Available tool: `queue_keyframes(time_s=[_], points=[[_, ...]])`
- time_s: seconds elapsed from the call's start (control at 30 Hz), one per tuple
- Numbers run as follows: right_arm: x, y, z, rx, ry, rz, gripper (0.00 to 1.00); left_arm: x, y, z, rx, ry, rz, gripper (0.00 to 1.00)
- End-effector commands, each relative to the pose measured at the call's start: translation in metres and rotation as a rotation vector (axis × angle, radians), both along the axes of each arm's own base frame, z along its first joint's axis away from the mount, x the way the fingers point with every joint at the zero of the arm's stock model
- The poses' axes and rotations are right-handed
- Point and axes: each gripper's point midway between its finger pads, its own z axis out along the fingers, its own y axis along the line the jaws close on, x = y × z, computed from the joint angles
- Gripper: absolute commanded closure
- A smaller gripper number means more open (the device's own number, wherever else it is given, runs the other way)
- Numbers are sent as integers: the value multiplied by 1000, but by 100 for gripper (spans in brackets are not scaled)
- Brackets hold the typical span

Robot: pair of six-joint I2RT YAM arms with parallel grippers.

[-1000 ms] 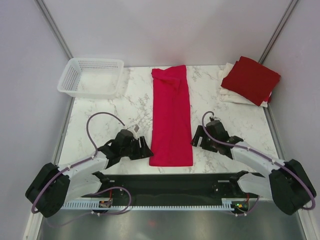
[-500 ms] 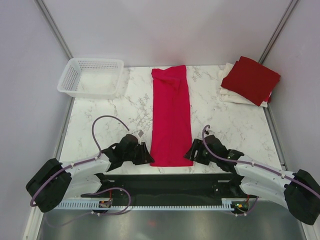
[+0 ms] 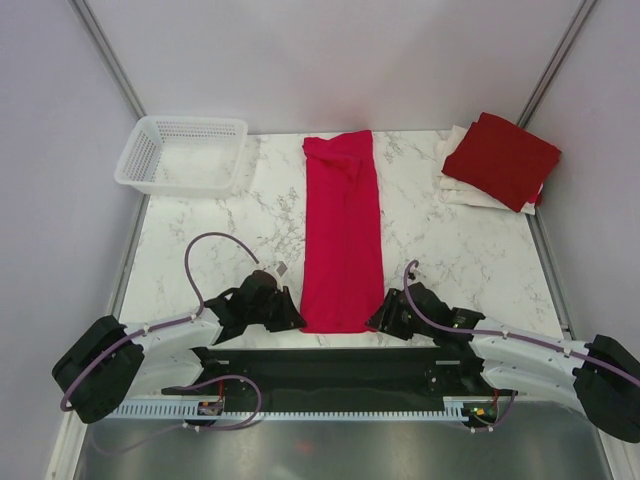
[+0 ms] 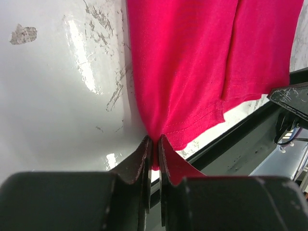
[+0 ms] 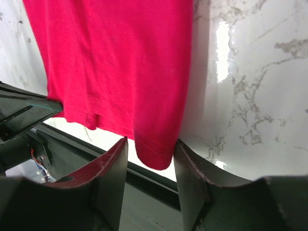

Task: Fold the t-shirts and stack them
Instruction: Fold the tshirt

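A bright crimson t-shirt lies as a long narrow strip down the middle of the marble table. My left gripper is at its near left corner; in the left wrist view the gripper is shut, pinching the hem of the crimson cloth. My right gripper is at the near right corner. In the right wrist view its jaws stand apart on either side of the hanging corner of the shirt, with gaps beside the cloth. A folded darker red t-shirt tops folded white ones at the back right.
A white mesh basket stands at the back left corner. The table's near edge and the black base rail lie just under both grippers. Grey walls close the left, right and back sides.
Both arms drew back toward the near edge to the shirt's near corners. The left jaws closed on the hem. The right jaws narrowed around the right corner.
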Motion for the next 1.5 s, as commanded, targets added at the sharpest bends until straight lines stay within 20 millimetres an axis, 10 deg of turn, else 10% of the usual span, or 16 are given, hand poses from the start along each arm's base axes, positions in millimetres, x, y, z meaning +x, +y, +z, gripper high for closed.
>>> queue_keyframes(time_s=[0.0, 0.27, 0.6, 0.87, 1.13, 1.47], points=[[-21, -43, -43, -198, 86, -37, 48, 3, -1, 0, -1, -8, 20, 86], [-15, -52, -41, -217, 49, -75, 36, 1, 2, -5, 12, -1, 26, 92], [-19, -51, -42, -206, 55, -52, 100, 2, 1, -2, 17, -11, 16, 97], [-23, -67, -24, -272, 47, -49, 100, -16, -2, 12, 88, 55, -25, 98], [-16, -53, 23, -233, -16, -15, 100, -27, -16, 47, 107, 76, -58, 98], [60, -39, 114, -385, -260, -46, 100, 40, -38, 112, 119, -75, -81, 93]])
